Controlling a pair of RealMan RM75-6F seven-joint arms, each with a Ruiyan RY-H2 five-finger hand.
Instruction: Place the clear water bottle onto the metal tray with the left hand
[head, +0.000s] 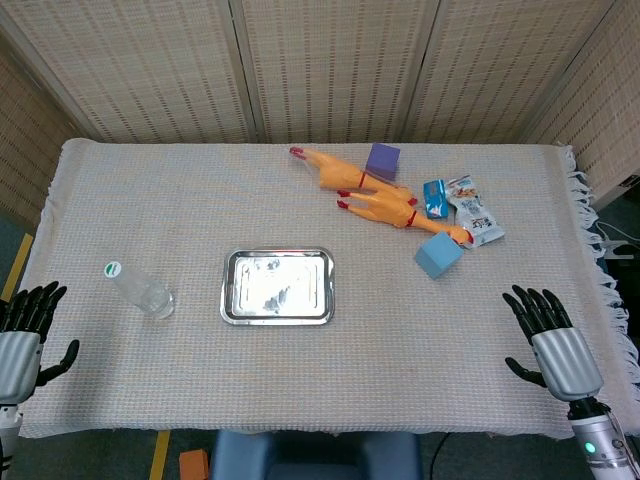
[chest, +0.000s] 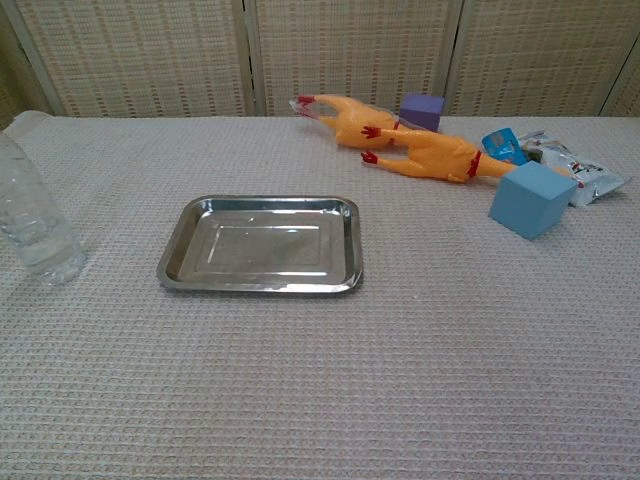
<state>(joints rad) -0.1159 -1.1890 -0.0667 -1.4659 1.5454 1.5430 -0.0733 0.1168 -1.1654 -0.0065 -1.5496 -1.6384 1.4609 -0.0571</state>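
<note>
The upright clear plastic water bottle (head: 140, 290) was spotted at roughly two o'clock from the spread, empty left hand (head: 25, 335), way nearer than the right.

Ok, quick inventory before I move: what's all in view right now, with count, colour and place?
Water bottle: 1, clear with green cap, upright, left of the tray.
Metal tray: 1, silver, table centre, nothing on it.
Rubber chickens: 2, yellow-orange, far right of centre.
Purple cube: 1, behind the chickens.
Blue cube: 1, right of the tray.
Snack packets: 2, blue and white, far right.
Left hand: open, near left table edge.
Right hand: open, near right.
</note>
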